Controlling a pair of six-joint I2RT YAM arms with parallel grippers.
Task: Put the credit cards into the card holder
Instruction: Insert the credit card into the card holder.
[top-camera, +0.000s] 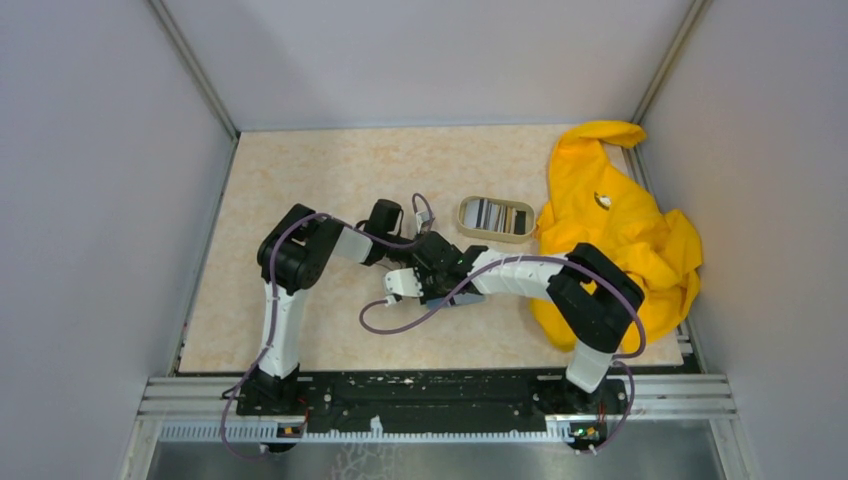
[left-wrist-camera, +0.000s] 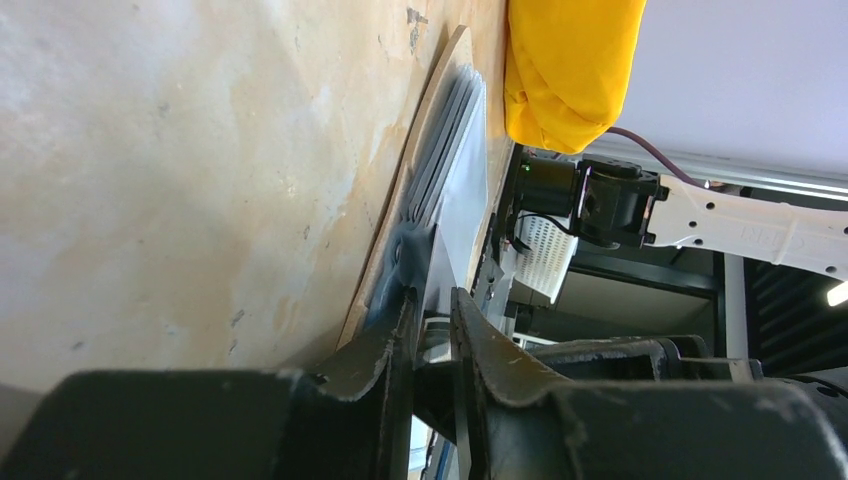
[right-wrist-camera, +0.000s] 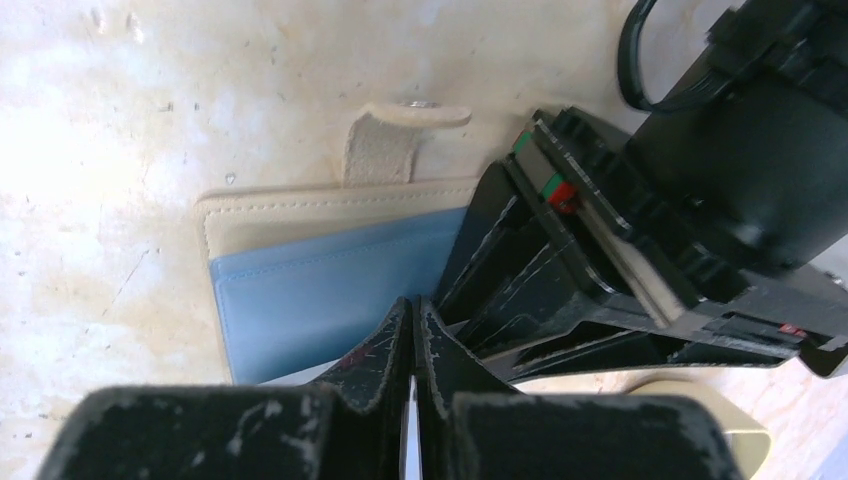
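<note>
The card holder (right-wrist-camera: 300, 290) lies open on the table, tan outside and light blue inside, its snap tab (right-wrist-camera: 405, 135) pointing left. My right gripper (right-wrist-camera: 413, 302) is shut, its tips low over the blue lining. A white credit card (right-wrist-camera: 285, 378) lies flat under its fingers and shows through the slit between them. My left gripper (left-wrist-camera: 432, 295) is closed on a blue-grey leaf of the card holder (left-wrist-camera: 460, 200), next to a striped stack of card edges (left-wrist-camera: 450, 120). The left arm's black fingers (right-wrist-camera: 500, 260) cover the holder's far side. More credit cards (top-camera: 495, 214) lie elsewhere, in a dish.
The oval beige dish (top-camera: 466, 222) holding those cards sits beyond the grippers. A big yellow cloth (top-camera: 610, 240) is heaped along the right wall. Both arms cross at mid-table, with purple cables looping around them. Grey walls close in the left, right and back.
</note>
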